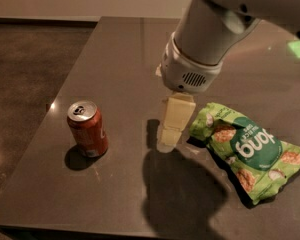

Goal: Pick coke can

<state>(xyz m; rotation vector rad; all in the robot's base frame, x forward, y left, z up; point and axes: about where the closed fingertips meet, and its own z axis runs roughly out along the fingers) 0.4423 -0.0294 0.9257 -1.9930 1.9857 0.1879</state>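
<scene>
The coke can [88, 129] is a small red-orange can with a silver top and pull tab. It stands upright on the left part of the dark table [115, 49]. My gripper [170, 133] is cream-coloured and points down from the white wrist [190, 69]. It hangs over the middle of the table, to the right of the can and clear of it. It holds nothing that I can see.
A green snack bag [247, 149] lies flat on the table just right of the gripper. The table's left edge runs close to the can, with dark floor [25, 74] beyond it. The arm casts a large shadow on the table's near side.
</scene>
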